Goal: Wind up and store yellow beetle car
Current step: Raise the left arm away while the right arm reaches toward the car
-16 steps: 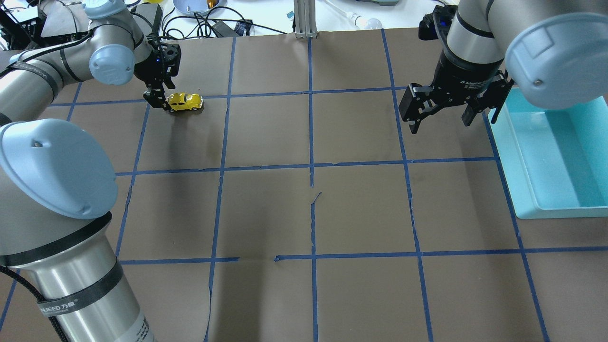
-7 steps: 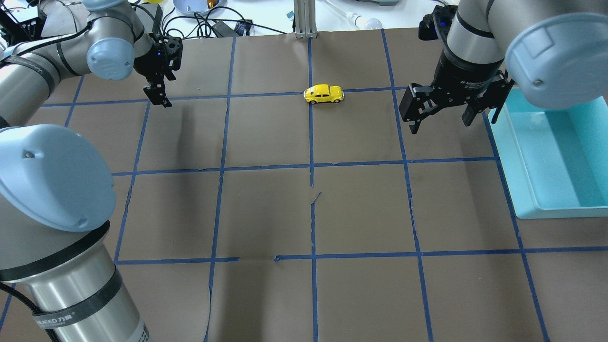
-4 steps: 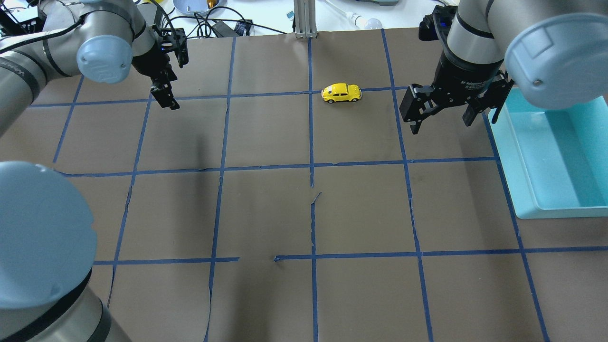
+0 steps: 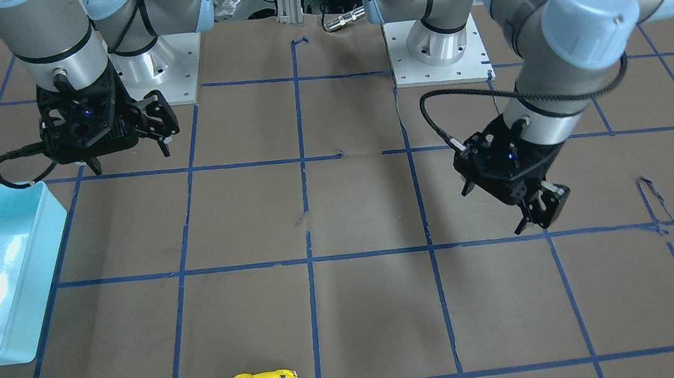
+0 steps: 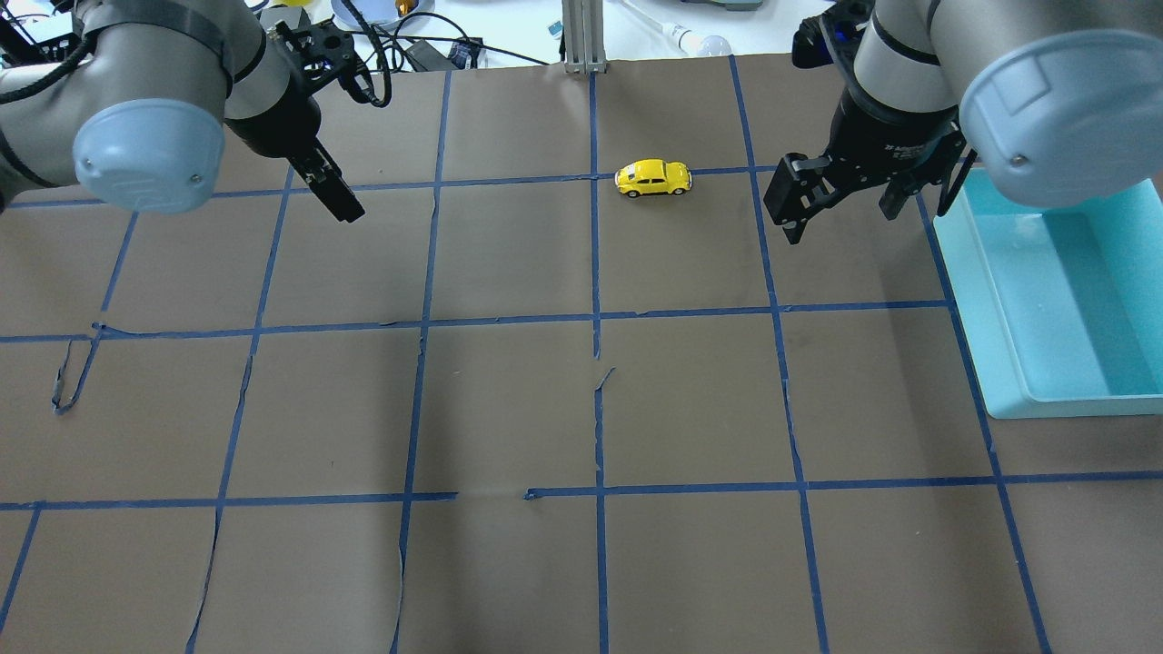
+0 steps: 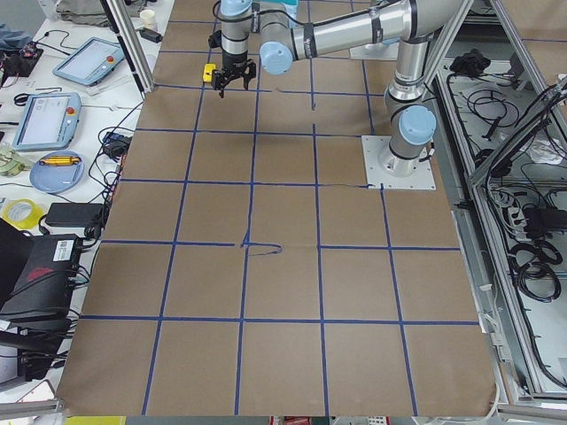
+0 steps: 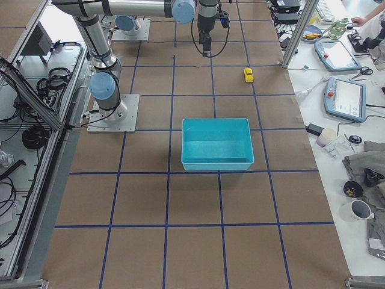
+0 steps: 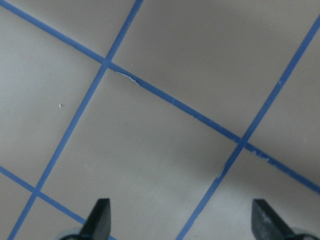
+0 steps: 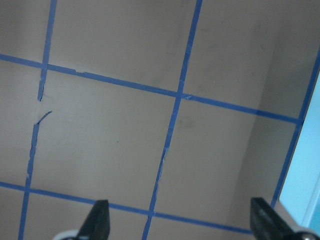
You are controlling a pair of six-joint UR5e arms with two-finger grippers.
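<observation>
**Yellow beetle car stands free on the desk, both grippers empty**

In the overhead view the yellow beetle car (image 5: 653,177) stands on its wheels on the brown paper desk (image 5: 509,409). It is at about 12 o'clock from the desk's middle, just toward 1. It lies side-on along a blue tape line, right beside a crossing of the grid. Nothing touches it.

The right gripper (image 5: 840,213) hangs over the desk at 3 o'clock from the car, near it but apart. Its jaws are spread wide and hold nothing; its wrist camera shows only bare paper and tape between the two fingertips (image 9: 99,220).

The left gripper (image 4: 535,224) is at 9 o'clock from the car, well apart, tilted above the desk. Its wrist view shows its jaws spread wide too, with nothing between them.

A teal bin (image 5: 992,336) sits on the desk at 3 o'clock, well in from the edge, just beyond the right gripper.
</observation>
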